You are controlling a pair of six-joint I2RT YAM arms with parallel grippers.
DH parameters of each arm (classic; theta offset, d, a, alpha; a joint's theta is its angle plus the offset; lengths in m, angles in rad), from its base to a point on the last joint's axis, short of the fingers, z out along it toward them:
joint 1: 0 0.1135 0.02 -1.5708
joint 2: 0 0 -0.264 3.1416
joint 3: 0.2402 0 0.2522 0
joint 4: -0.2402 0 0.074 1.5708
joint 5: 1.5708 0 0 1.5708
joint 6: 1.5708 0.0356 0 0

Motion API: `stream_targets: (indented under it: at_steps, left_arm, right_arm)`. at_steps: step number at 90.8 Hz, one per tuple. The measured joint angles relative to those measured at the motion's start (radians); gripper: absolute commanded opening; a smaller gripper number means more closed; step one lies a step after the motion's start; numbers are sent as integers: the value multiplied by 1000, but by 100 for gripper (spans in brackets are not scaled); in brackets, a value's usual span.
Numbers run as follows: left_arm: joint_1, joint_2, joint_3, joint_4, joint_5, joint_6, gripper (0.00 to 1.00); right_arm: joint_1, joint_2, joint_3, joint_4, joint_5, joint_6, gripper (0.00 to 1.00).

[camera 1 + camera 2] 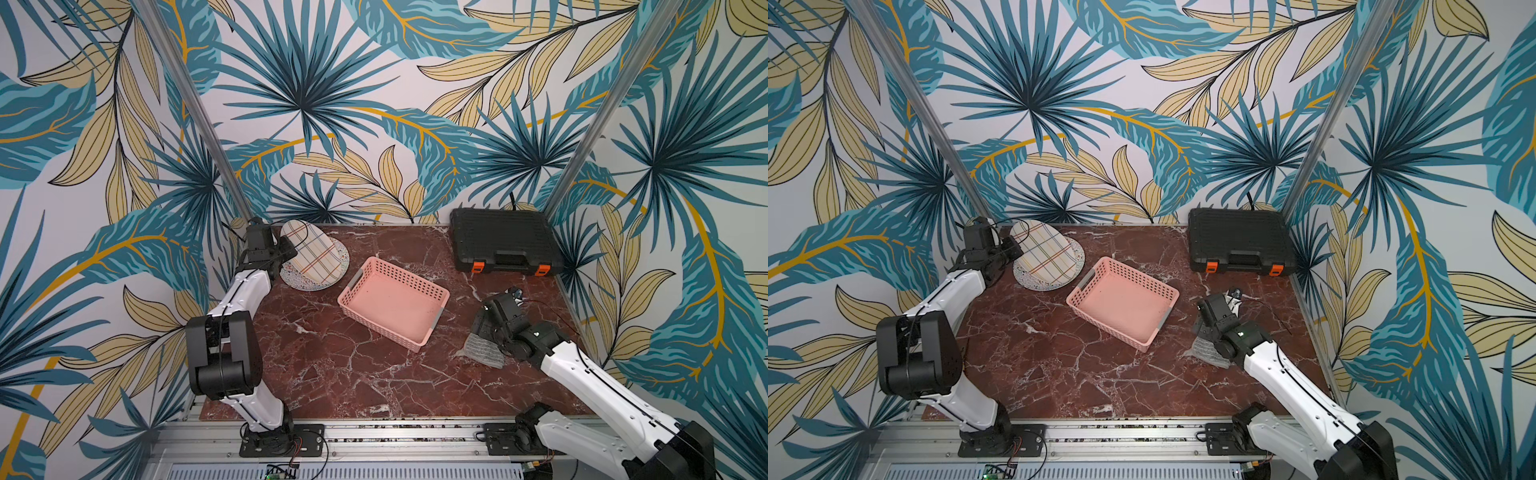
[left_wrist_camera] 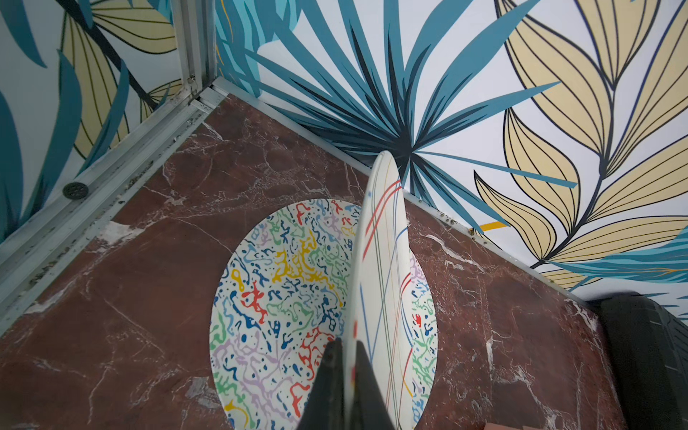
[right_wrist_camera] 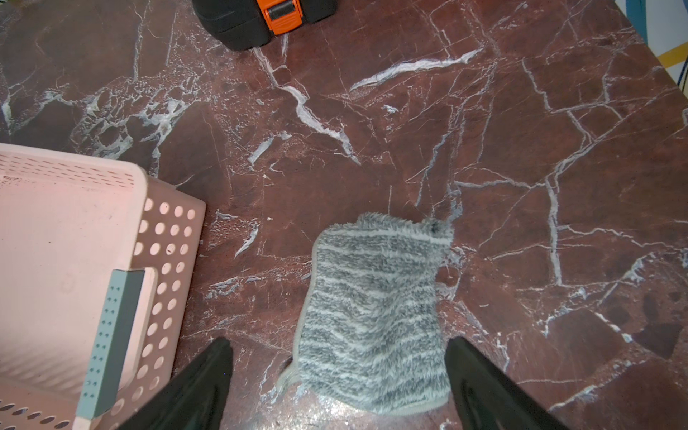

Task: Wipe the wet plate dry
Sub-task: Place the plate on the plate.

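Observation:
A white plate (image 1: pixel 316 254) (image 1: pixel 1045 253) with coloured crossing lines is held tilted on edge at the back left, and my left gripper (image 1: pixel 286 250) (image 2: pixel 345 348) is shut on its rim (image 2: pixel 383 260). It stands over a second, speckled plate (image 1: pixel 309 286) (image 2: pixel 283 298) that lies flat on the table. At the right, a grey striped cloth (image 1: pixel 478 352) (image 1: pixel 1204 352) (image 3: pixel 372 316) lies on the marble. My right gripper (image 1: pixel 484 332) (image 3: pixel 337 344) hangs open just above it, one finger on each side and neither touching the cloth.
A pink perforated basket (image 1: pixel 399 275) (image 3: pixel 167 242) sits empty mid-table, close to the cloth. A black tool case (image 1: pixel 503 241) (image 3: pixel 242 22) with orange latches lies at the back right. Walls close in the back and both sides.

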Motion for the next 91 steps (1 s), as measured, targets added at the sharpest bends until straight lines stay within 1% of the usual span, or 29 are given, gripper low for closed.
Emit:
stream_targets:
  at_steps: [21,67,91]
  left_arm:
    - [0,1,0,0,-1,23,0]
    - [0,-5,0,0,-11,121,0]
    - [-2,-7,0,0,-24,147,0]
  right_arm:
    - [0,7,-2,11,-3,0,93]
    - [0,24,-6,17,-19,0,93]
    - [0,24,-6,18,-19,0,93]
